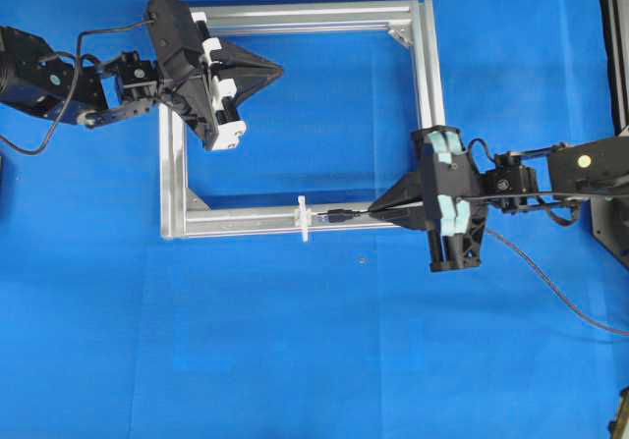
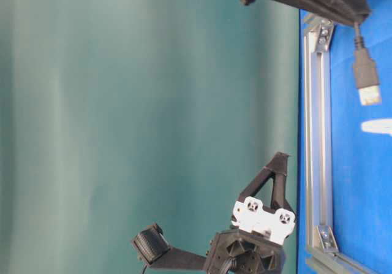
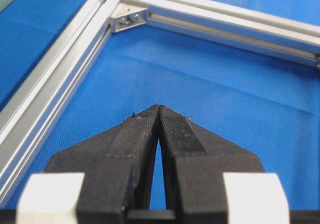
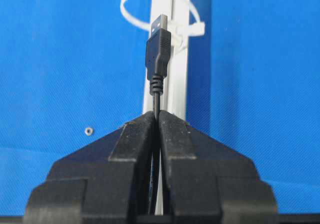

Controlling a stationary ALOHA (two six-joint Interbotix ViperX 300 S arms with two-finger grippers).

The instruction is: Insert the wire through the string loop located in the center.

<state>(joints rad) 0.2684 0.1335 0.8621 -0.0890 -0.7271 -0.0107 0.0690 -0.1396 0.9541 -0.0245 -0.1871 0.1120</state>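
Wire [image 4: 158, 58] pinched in right end effector [image 4: 157, 115], pointing at string loop [image 4: 150, 6].

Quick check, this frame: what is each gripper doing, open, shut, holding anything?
Left gripper: shut, holding nothing, above the cloth inside the frame.
Right gripper: shut on the wire, plug pointing at the string loop.

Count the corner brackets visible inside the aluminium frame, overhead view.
2: one corner bracket at the frame's top right, another at bottom left. The other two corners sit under the left gripper and right gripper, possibly hiding more.
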